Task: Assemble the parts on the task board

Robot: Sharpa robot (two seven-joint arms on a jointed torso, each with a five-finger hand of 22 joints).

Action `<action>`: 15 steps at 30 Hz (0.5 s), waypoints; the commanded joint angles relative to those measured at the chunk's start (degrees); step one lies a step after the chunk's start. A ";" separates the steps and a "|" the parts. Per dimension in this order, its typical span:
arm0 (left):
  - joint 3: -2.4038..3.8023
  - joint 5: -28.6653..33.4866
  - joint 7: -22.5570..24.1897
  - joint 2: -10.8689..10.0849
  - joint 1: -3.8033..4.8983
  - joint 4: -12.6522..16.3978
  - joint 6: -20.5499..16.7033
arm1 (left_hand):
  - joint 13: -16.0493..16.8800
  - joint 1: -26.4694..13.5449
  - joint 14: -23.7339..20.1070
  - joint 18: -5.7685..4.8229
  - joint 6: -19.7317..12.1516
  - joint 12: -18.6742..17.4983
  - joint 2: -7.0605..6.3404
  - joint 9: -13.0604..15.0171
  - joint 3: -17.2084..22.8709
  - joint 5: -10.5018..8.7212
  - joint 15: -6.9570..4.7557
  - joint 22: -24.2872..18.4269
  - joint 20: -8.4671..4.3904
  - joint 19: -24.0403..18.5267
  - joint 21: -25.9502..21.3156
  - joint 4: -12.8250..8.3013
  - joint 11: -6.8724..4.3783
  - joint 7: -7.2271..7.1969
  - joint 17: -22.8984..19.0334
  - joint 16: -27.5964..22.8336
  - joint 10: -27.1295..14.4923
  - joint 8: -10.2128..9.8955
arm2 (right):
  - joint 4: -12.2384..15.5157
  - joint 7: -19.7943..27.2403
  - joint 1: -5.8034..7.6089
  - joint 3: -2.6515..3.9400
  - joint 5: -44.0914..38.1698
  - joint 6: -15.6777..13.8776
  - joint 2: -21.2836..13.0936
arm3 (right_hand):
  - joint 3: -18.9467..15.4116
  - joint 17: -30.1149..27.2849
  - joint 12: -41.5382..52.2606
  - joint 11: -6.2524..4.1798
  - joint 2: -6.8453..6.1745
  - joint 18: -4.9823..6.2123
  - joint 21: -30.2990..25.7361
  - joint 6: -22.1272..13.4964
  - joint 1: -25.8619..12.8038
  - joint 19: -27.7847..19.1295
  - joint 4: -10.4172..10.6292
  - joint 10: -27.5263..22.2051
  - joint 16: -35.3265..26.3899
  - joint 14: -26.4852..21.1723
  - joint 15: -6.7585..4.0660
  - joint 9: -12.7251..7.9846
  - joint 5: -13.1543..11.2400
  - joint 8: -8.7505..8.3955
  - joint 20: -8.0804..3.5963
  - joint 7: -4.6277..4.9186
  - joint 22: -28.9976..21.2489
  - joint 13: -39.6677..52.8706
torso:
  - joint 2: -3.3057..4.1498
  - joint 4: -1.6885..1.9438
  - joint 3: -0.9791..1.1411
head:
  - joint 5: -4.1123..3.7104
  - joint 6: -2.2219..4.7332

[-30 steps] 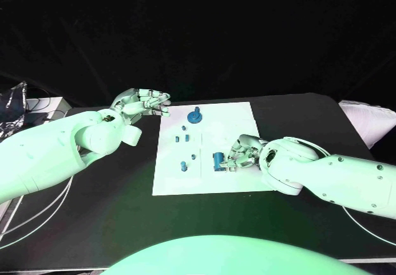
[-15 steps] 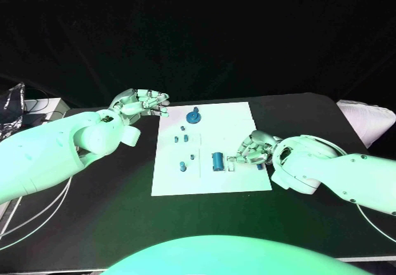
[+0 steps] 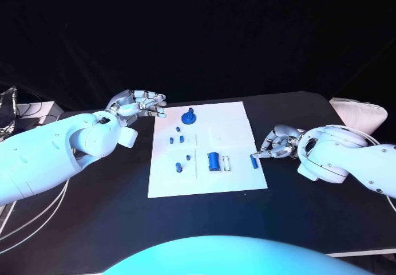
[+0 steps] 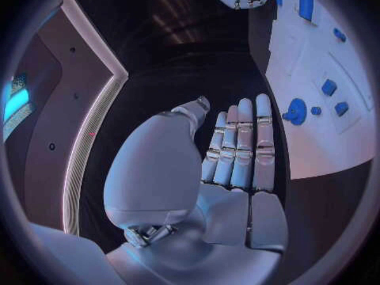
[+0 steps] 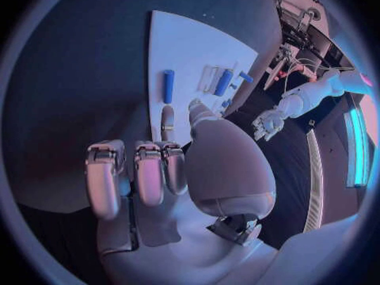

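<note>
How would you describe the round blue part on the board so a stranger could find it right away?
Start at the white task board in the middle of the black table. Go to its far edge, near the left hand. The round blue part lies there: a disc with a short stem, unlike the small pegs and the cylinder nearer the robot.

White task board (image 3: 235,132) lies flat mid-table, small blue parts (image 3: 214,161) scattered over it.

Dim surroundings, fisheye-bent wrist views
</note>
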 commanded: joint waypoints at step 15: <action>0.03 -0.06 0.12 0.15 -0.05 0.01 1.17 | -0.09 0.26 -0.06 0.20 0.07 -0.38 0.44 -0.08 -0.08 0.06 0.15 -0.11 0.14 0.36 -0.38 0.35 0.13 0.10 0.09 -0.23 0.44 -0.35 | -0.58 -1.97 -1.07 -0.32 -6.40 4.35 0.91 | -0.80 15.08 0.27 -0.15 -0.86 -0.81 0.34 1.40 -3.39 6.00 0.33 5.99 0.37 5.99 0.00 0.68 -0.70 0.20 0.38 -0.40 15.06 15.10 | 0.07 0.14 0.00 | -1.09 0.01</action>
